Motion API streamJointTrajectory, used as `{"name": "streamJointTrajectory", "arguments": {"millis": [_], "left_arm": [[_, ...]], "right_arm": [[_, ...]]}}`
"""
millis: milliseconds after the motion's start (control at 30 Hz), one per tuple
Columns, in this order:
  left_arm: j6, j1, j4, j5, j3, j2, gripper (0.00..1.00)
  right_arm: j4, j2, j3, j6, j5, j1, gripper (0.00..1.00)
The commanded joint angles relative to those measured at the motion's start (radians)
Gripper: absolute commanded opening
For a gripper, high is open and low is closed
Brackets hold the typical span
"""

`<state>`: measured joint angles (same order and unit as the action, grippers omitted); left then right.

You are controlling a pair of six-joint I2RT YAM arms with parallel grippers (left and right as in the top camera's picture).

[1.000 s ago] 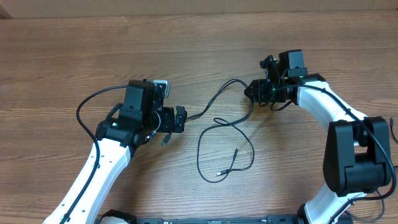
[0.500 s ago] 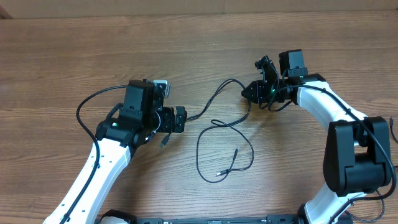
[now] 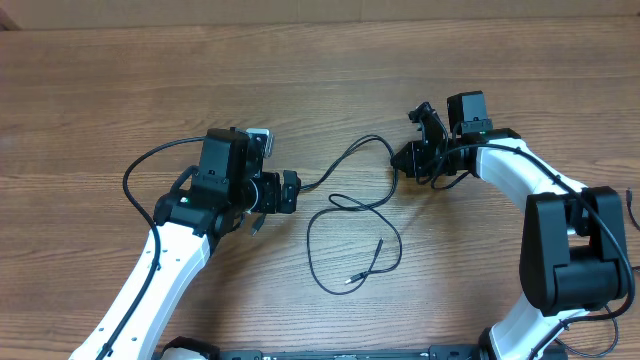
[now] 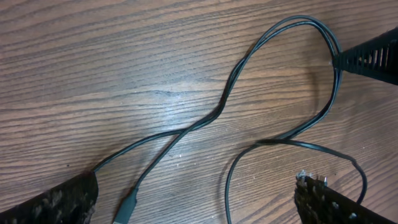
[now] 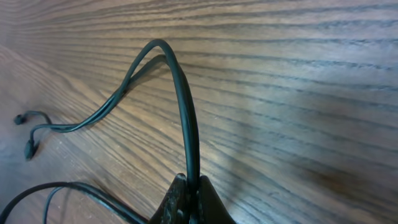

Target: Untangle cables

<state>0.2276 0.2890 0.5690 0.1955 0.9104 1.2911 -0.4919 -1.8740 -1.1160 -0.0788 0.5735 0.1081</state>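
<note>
Thin black cables (image 3: pixel 345 158) lie looped on the wooden table between my two arms. A pair of strands runs from my left gripper (image 3: pixel 290 191) up and over to my right gripper (image 3: pixel 403 160). A loose loop (image 3: pixel 312 225) with two small plug ends (image 3: pixel 379 243) lies nearer the front. In the right wrist view my right gripper (image 5: pixel 189 186) is shut on one cable strand (image 5: pixel 184 106), which arches up off the wood. My left gripper (image 4: pixel 199 205) is open, with a plug end (image 4: pixel 127 208) and a loop strand (image 4: pixel 227 186) lying between its fingers (image 4: pixel 62 199).
The brown wood-grain table (image 3: pixel 320 60) carries nothing else. My arms' own thicker black wires (image 3: pixel 135 170) curve beside both arms. The right arm's base (image 3: pixel 439 351) stands at the front right.
My right gripper has closed onto the cable strand and shifted slightly left and toward the front. The loose loop has slid a little left and changed shape. The left arm has stayed put.
</note>
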Motion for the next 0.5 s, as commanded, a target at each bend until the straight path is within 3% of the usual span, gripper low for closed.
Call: {"name": "streamJointTrajectory", "arguments": {"millis": [0,200,467], "left_arm": [[-0.018,0.000,-0.001,0.011,0.011,0.003,1.00],[-0.018,0.000,-0.001,0.011,0.011,0.003,1.00],[-0.018,0.000,-0.001,0.011,0.011,0.003,0.99]], "right_arm": [[-0.047,0.015,-0.027,0.003,0.077,0.003,0.04],[-0.231,0.033,-0.163,0.003,0.075,0.003,0.04],[-0.397,0.207,-0.411,0.002,0.030,0.003,0.04]]}}
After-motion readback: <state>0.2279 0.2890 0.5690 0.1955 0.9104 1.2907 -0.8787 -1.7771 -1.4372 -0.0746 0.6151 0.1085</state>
